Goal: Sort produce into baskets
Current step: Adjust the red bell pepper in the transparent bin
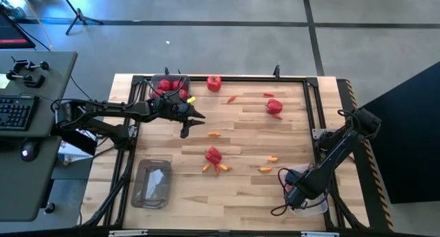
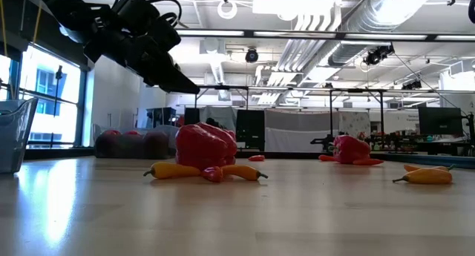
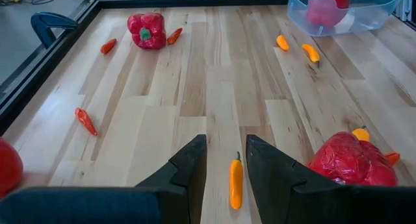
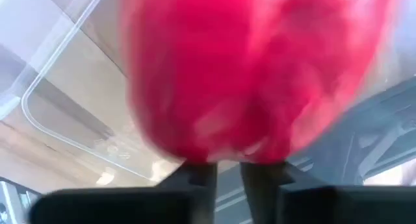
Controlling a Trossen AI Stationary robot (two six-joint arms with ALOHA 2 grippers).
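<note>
1. Over the bench (image 1: 247, 196), left-centre, the left gripper (image 1: 187, 127) hangs above the wood with its jaws open and empty; a slim orange piece (image 3: 235, 182) lies on the wood between its fingers in the left wrist view.
2. Far left corner: a clear tub (image 1: 170, 85) w/ several round red fruits inside, just behind the left gripper.
3. Near left: a second clear tub (image 1: 152, 183); it has only smth pale inside, I cannot tell what.
4. Near right corner: the right gripper (image 1: 297, 194) is low over the third clear tub (image 3: 342, 16). Its jaws are closed on a red bell pepper (image 4: 253, 74), which fills the right wrist view, w/ the tub's clear wall behind it.
5. Bench centre: a red pepper (image 1: 214, 154) w/ small orange pieces touching it on the near side.
6. Far right: another red pepper (image 1: 274, 106), w/ small red pieces near it.
7. Far edge, centre: one round red fruit (image 1: 214, 83), outside the tubs.
8. Btw centre and the right gripper: two loose orange pieces (image 1: 272, 159), apart from each other.
</note>
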